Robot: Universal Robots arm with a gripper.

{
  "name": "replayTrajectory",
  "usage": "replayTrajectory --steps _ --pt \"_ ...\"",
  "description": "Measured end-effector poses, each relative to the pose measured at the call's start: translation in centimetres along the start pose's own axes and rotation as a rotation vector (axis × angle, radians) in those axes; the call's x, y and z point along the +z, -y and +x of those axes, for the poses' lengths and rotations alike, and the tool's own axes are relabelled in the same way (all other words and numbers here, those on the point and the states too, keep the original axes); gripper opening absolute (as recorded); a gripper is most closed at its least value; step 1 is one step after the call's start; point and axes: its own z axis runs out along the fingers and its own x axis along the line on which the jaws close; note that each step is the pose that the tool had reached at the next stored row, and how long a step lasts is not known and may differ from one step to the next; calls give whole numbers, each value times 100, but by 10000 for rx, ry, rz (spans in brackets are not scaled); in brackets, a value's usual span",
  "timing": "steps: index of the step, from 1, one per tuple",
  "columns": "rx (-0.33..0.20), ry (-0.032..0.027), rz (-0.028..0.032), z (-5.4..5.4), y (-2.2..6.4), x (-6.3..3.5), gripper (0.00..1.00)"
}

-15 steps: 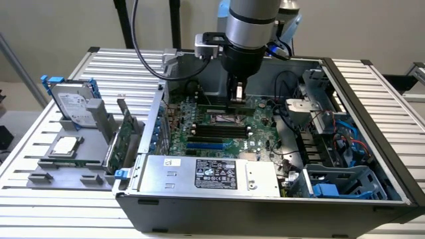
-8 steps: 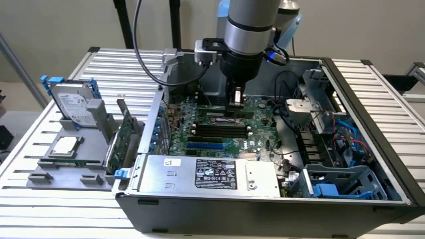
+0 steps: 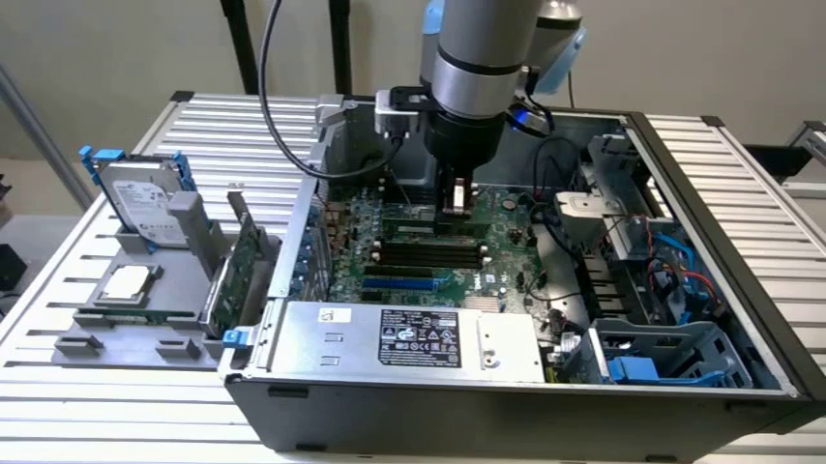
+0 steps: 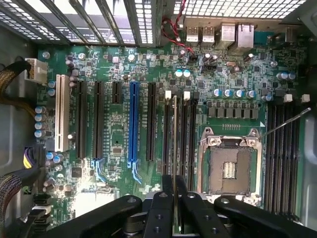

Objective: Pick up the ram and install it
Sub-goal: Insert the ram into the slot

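Note:
The ram (image 4: 175,134) is a thin green stick seen edge-on in the wrist view, and my gripper (image 4: 174,187) is shut on it. It hangs upright over the bank of black memory slots (image 4: 184,134) beside the CPU socket (image 4: 229,166), in line with them. I cannot tell whether it touches a slot. In the exterior view my gripper (image 3: 455,211) reaches down into the open computer case, just above the motherboard (image 3: 504,217), with the black memory slots (image 3: 427,253) right in front of it.
The case walls (image 3: 722,242) ring the motherboard. A grey power supply (image 3: 400,338) lies at the front, and cables and drive cages (image 3: 645,261) fill the exterior view's right. Outside, on the exterior view's left, stand a hard drive (image 3: 139,208) and a green expansion card (image 3: 239,266).

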Motion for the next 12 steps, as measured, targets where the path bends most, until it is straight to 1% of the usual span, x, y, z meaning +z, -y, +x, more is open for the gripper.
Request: replayTrajectory --steps 2,4,6,12 --pt "0 -23 31 1 -8 28 0" --pt "-1 -51 90 1 -13 52 0" --pt "-1 -89 133 1 -18 77 0" --pt "3 -236 187 -3 -43 164 0"
